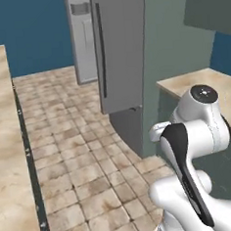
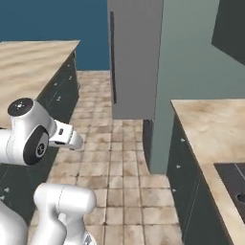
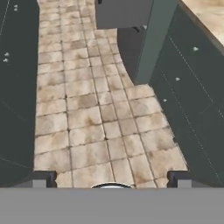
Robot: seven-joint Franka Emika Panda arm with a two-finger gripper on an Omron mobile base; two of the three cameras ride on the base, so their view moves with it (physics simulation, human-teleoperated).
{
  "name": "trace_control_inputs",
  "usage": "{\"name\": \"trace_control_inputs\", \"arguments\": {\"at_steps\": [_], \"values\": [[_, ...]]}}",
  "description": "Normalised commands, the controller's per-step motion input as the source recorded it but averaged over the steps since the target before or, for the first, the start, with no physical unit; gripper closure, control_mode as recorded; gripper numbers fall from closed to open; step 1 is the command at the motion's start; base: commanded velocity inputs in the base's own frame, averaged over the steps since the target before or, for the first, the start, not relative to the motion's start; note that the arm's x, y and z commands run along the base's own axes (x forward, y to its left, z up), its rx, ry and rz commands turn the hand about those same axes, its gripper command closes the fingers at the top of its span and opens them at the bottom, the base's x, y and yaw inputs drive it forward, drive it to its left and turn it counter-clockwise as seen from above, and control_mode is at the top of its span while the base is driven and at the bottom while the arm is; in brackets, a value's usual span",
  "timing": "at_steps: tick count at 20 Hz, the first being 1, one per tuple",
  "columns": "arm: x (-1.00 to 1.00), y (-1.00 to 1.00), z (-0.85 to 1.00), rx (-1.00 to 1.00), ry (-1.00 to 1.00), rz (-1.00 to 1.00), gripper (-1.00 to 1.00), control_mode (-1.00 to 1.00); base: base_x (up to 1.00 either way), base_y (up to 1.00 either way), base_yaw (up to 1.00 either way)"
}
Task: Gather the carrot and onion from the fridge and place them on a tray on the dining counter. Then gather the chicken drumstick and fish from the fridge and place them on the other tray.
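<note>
The grey fridge (image 1: 122, 48) stands ahead across the tiled floor, with a dark vertical handle (image 1: 101, 50) on its near door. The fridge (image 2: 134, 57) is also in the right base view, and its lower corner (image 3: 122, 13) is at the top of the hand view. My gripper (image 3: 110, 179) is open, its two dark fingertips (image 3: 40, 178) set wide apart over the floor with nothing between them. It points down and forward toward the fridge's foot, well short of it. The carrot, onion, chicken drumstick, fish and trays are out of view.
A long beige-topped counter (image 1: 3, 146) with dark fronts runs along the left. On the right is a second beige counter (image 2: 210, 129) over dark cabinets (image 3: 192, 87), beside a grey-green wall panel (image 1: 176, 49). Tiled floor (image 1: 81, 149) lies between them.
</note>
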Motion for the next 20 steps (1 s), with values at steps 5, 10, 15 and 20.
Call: {"name": "trace_control_inputs", "arguments": {"at_steps": [5, 10, 15, 20], "values": [[0.00, 0.00, 0.00, 0.00, 0.00, 0.00, -1.00, 1.00, 1.00, 0.00, 0.30], [0.00, 0.00, 0.00, 0.00, 0.00, 0.00, -1.00, 1.00, 1.00, 0.00, 0.21], [0.00, 0.00, 0.00, 0.00, 0.00, 0.00, -1.00, 1.00, 1.00, 0.03, 0.13], [0.00, 0.00, 0.00, 0.00, 0.00, 0.00, -1.00, 1.00, 1.00, 0.08, 0.09]]}}
